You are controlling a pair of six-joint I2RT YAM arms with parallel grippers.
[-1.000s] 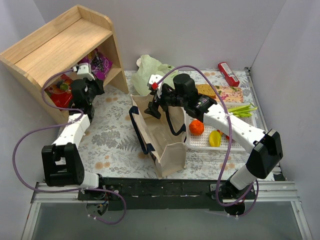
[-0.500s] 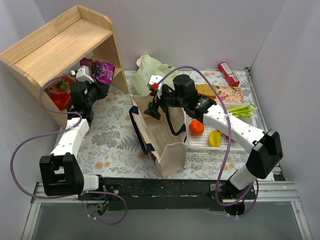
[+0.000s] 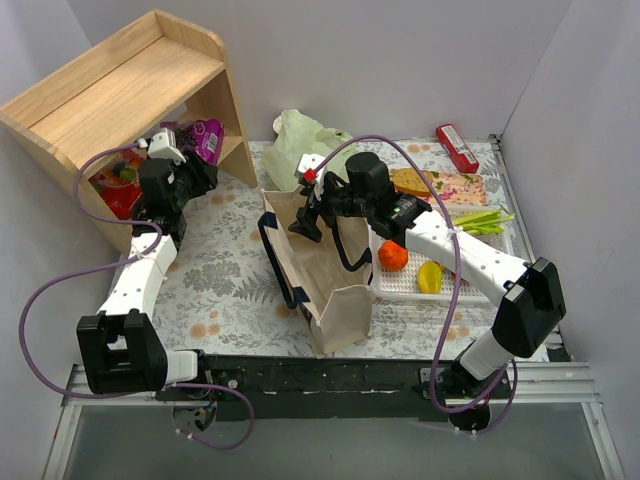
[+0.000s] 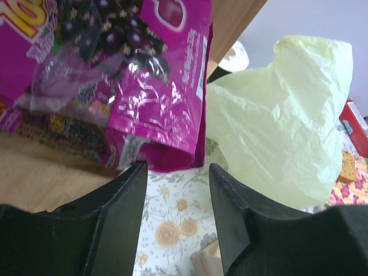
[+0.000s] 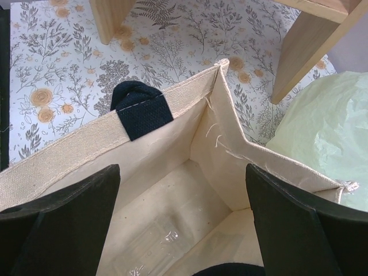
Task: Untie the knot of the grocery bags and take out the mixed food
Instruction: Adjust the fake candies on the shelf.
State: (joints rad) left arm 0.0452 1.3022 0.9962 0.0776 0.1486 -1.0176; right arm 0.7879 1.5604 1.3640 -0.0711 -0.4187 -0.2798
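Note:
My left gripper (image 3: pixel 190 170) (image 4: pixel 175 169) is open at the wooden shelf's lower compartment. A purple snack packet (image 3: pixel 206 135) (image 4: pixel 144 86) sits just beyond its fingertips, free of them, with a red packet (image 3: pixel 118 186) beside it. The pale green plastic bag (image 3: pixel 300 140) (image 4: pixel 276 126) lies crumpled behind the tote; its knot does not show. My right gripper (image 3: pixel 308 218) (image 5: pixel 181 169) hangs open over the mouth of the beige canvas tote (image 3: pixel 325 265) (image 5: pixel 86 149). A clear bottle (image 5: pixel 152 253) lies on the tote's bottom.
The wooden shelf (image 3: pixel 130 80) fills the back left. A white slotted basket (image 3: pixel 452 286) to the right of the tote holds an orange fruit (image 3: pixel 393 256), a yellow pepper (image 3: pixel 430 276) and celery stalks (image 3: pixel 480 220). Behind it lie a brown biscuit (image 3: pixel 412 182) and a red box (image 3: pixel 457 147).
My left gripper tugged at the purple packet in the shelf's lower compartment and opened, letting go of it. The right arm has stayed over the tote.

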